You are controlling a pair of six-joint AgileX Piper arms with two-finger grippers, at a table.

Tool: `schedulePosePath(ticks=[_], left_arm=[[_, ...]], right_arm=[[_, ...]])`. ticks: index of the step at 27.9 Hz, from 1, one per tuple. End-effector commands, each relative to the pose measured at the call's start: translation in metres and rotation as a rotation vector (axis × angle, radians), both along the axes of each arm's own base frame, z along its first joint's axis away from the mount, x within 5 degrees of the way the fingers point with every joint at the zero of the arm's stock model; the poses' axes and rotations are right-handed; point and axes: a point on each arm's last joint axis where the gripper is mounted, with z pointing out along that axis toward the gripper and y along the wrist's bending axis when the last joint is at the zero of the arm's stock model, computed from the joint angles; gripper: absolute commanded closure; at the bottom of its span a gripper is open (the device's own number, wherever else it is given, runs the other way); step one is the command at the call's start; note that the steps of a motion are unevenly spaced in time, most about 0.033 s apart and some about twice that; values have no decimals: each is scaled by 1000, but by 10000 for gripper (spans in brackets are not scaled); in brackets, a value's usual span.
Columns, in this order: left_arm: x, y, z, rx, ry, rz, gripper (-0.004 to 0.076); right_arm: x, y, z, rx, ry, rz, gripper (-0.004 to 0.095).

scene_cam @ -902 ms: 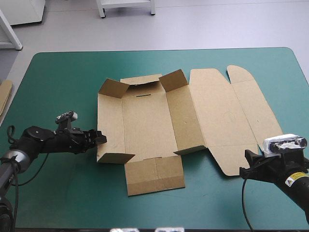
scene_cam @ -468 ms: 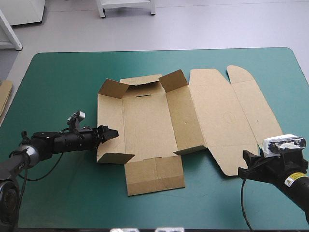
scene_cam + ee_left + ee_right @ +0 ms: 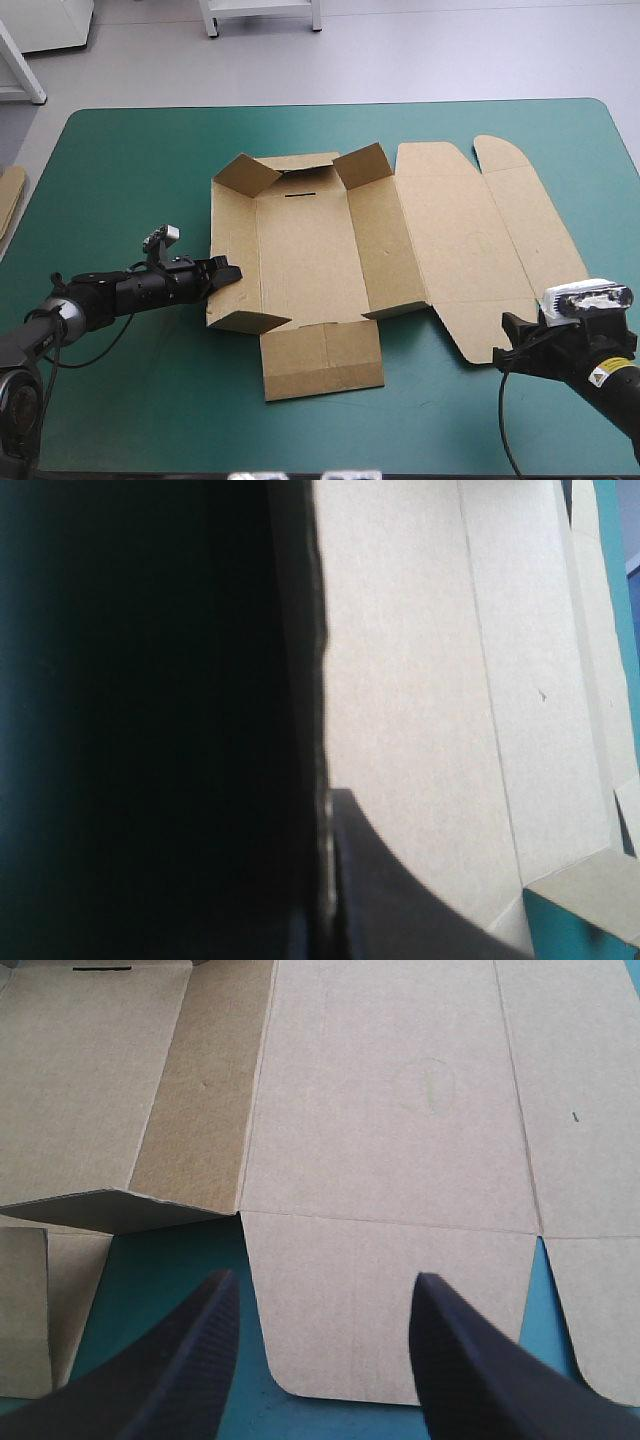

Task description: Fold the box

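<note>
The brown box [image 3: 310,250] lies opened out at the centre of the teal-green bench [image 3: 130,160], its lid panel toward 3 o'clock. The left hand [image 3: 225,271] pinches its 9 o'clock wall. The right hand [image 3: 325,1278] hovers half open at 4 o'clock. The yellow arm label [image 3: 610,375] is too small to read.

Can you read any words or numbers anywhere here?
Too small to read: print on the small yellow sticker on the right arm.
No words: the flat brown cardboard box, only a faint round mark.
</note>
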Motion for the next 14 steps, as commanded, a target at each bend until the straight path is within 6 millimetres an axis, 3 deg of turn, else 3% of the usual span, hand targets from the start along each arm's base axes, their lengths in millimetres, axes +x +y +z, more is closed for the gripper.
schedulePosePath(ticks=[1, 7, 10, 14], left_arm=[[3, -7, 22, -27, -148, -93, 732], [16, -9, 41, 126, -249, -355, 732], [35, -5, 62, 331, -340, -538, 732], [61, 0, 93, 485, -449, -595, 732]], right_arm=[[3, 0, 14, 18, -71, -4, 422], [3, 0, 14, 18, -71, -4, 422], [3, 1, 14, 12, -71, 0, 422], [3, 1, 14, 20, -67, 2, 422]])
